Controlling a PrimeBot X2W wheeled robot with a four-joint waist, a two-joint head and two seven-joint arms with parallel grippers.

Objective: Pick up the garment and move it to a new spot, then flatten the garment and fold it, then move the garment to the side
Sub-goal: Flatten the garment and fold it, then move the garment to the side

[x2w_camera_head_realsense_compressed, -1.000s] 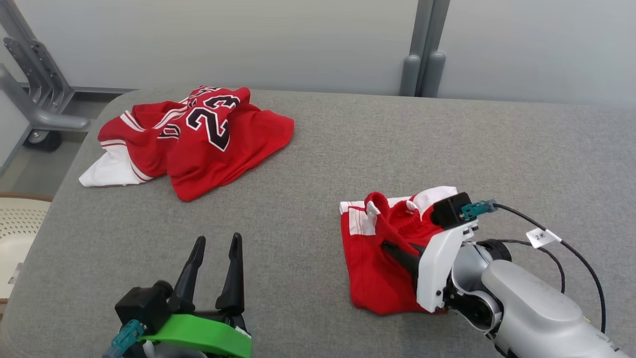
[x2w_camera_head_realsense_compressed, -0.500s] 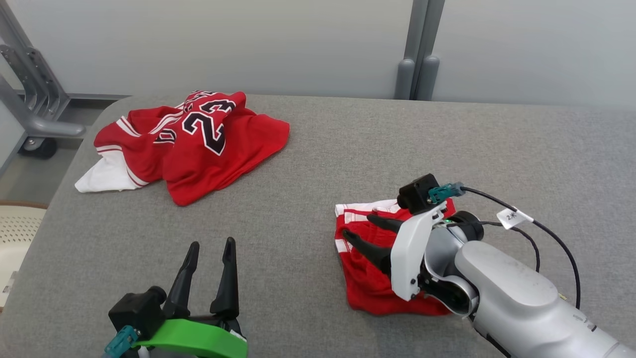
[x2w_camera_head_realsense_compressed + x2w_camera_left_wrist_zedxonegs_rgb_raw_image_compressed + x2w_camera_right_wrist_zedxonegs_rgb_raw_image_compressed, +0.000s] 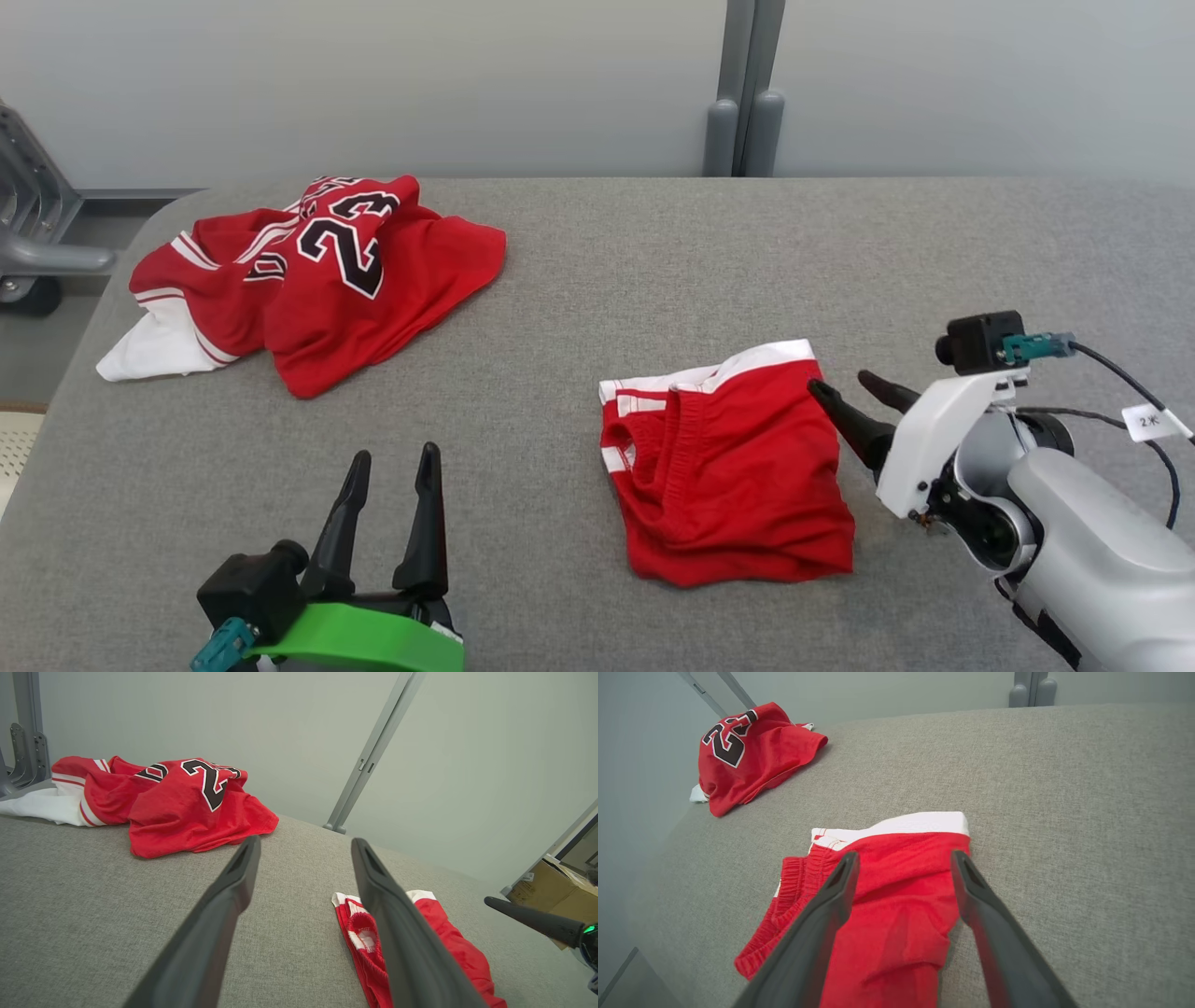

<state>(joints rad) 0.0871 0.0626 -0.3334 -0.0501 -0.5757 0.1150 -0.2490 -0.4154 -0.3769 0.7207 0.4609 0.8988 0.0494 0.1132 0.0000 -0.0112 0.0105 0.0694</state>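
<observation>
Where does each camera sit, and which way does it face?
Head view: high, looking down at the grey table; left gripper and right gripper show, both open.
Left wrist view: low over the table, facing the crumpled jersey; own fingers in front.
Right wrist view: above the folded shorts; own fingers in front.
All three share both garments.

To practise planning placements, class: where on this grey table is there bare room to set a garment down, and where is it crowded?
Bare: the far-right table stretch beyond the folded shorts; the middle band between shorts and crumpled jersey. Crowded: the far-left corner under the jersey, and the near right, where the right arm sits beside the shorts.
</observation>
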